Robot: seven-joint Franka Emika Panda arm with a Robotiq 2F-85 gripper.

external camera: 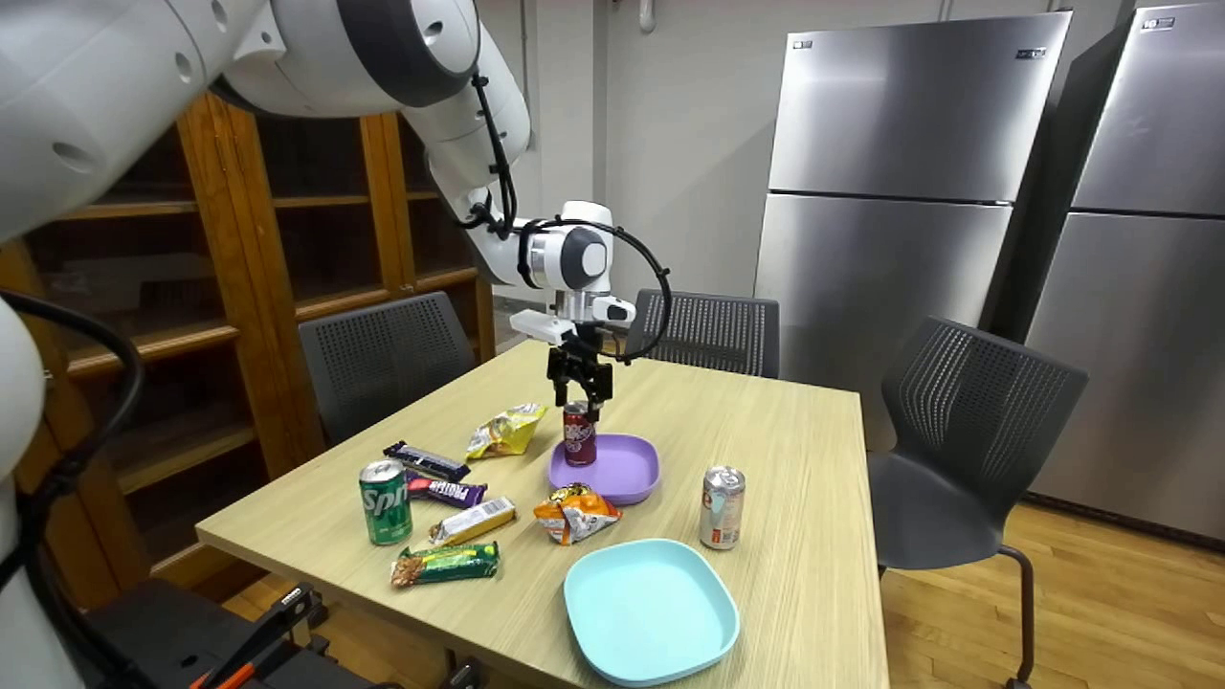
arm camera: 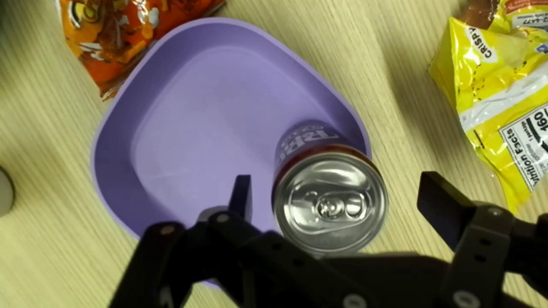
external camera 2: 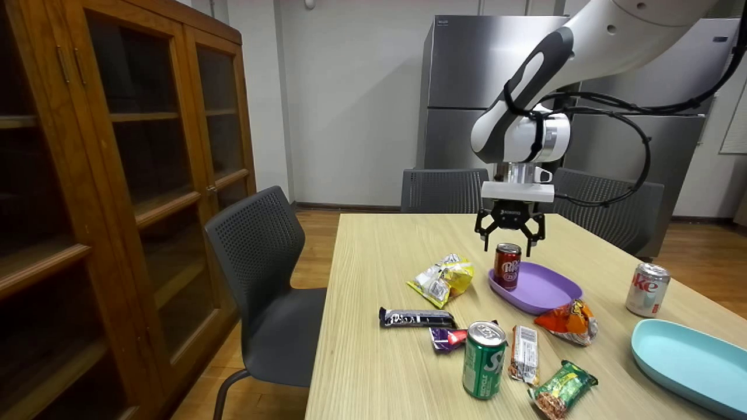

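A dark red Dr Pepper can (arm camera: 306,139) stands upright at one end of the shallow purple tray (arm camera: 192,107). My gripper (arm camera: 336,196) is open above it. One fingertip is on either side of the can's silver lid, with a visible gap to each. In both exterior views the fingers straddle the top of the can (external camera: 579,442), and in an exterior view the can (external camera 2: 507,271) leans on nothing I can make out. Beside the tray lie an orange snack bag (arm camera: 124,38), against its rim, and a crumpled yellow bag (arm camera: 492,94).
A green Sprite can (external camera 2: 484,361) stands near several wrapped bars, among them a green one (external camera: 450,563) and a yellow-white one (external camera: 474,522). A silver Coke can (external camera: 723,507) stands behind a light blue tray (external camera: 651,612). Grey chairs (external camera: 976,440) surround the wooden table (external camera: 804,440).
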